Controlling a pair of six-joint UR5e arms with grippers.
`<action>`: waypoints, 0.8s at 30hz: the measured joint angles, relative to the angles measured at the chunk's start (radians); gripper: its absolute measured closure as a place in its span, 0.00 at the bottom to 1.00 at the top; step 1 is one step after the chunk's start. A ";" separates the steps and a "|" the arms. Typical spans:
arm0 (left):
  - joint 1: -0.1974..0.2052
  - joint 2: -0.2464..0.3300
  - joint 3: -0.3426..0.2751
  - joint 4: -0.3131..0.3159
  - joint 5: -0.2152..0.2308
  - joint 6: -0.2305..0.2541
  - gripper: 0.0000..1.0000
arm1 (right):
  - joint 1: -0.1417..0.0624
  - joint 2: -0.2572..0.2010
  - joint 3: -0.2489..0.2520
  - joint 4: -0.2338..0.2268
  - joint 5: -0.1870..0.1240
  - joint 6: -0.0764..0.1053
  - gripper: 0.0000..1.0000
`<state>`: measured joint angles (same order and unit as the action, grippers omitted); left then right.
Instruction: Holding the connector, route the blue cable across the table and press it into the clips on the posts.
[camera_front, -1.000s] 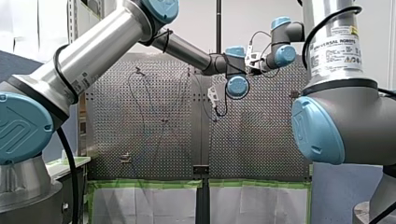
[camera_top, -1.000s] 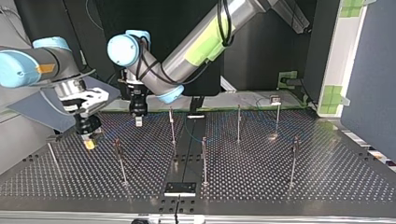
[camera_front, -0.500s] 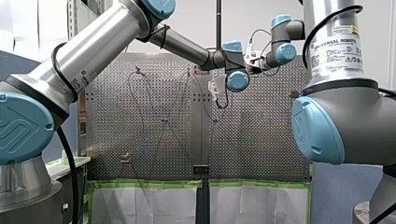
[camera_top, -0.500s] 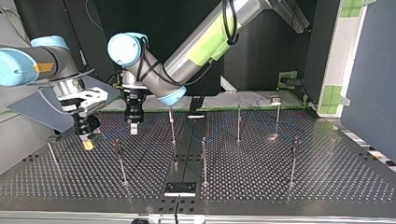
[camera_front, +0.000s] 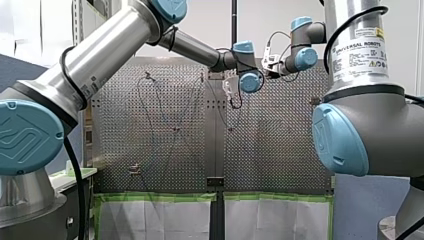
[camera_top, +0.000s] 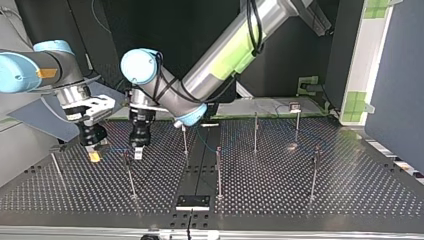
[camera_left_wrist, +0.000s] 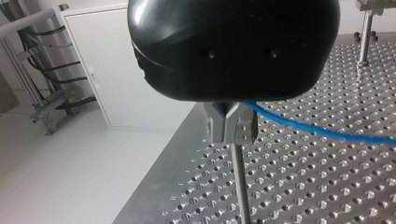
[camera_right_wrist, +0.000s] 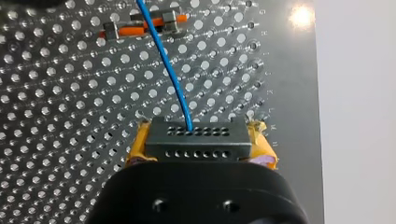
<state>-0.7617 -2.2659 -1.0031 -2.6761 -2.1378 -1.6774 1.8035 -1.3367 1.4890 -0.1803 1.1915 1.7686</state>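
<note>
Since approx 1 s ago my left claw (camera_top: 136, 152) has come fwd in the top view, away from the back row and toward the camera. It's now right at the top of the post (camera_top: 129, 172) near that view's left. Right claw (camera_top: 94, 155) hasn't really budged. It's parked just beside the left one, further to the view's left, and both are low over the perforated worktop (camera_top: 300, 190).

Left wrist view: the black claw's metal fingers (camera_left_wrist: 219, 126) are pinched nearly together w/ the blue cable (camera_left_wrist: 317, 133) coming out from btwn them and running off sideways over the holes. The post's shaft stands straight under the fingertips, its top right at them. Can't tell whether the cable actually touches the post.

Right wrist view: yellow pads (camera_right_wrist: 261, 149) are clamped tight on both sides of the dark grey connector (camera_right_wrist: 196, 137), which has two rows of small holes. The cable leaves the connector's middle, heads away ahead of the claw and passes over a small metal block (camera_right_wrist: 140, 25) w/ an orange piece, at the top of a post.

Other posts (camera_top: 218, 170) stand upright across the middle and right of the top view, well apart from both claws. The cable barely shows there, just a faint bluish line btwn the two claws.
</note>
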 joint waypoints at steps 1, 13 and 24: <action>0.005 0.000 0.000 -0.003 0.006 -0.001 1.00 | -0.001 0.001 0.000 -0.002 -0.001 0.002 1.00; 0.061 -0.003 0.000 -0.017 0.084 -0.020 1.00 | -0.011 0.009 0.000 -0.014 -0.004 0.023 1.00; 0.094 -0.033 0.001 0.001 0.159 -0.020 1.00 | -0.024 0.047 -0.028 -0.023 -0.005 0.038 1.00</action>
<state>-0.6673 -2.2985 -1.0025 -2.6749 -1.9788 -1.6974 1.7798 -1.2896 1.4612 -0.2032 1.1860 1.8061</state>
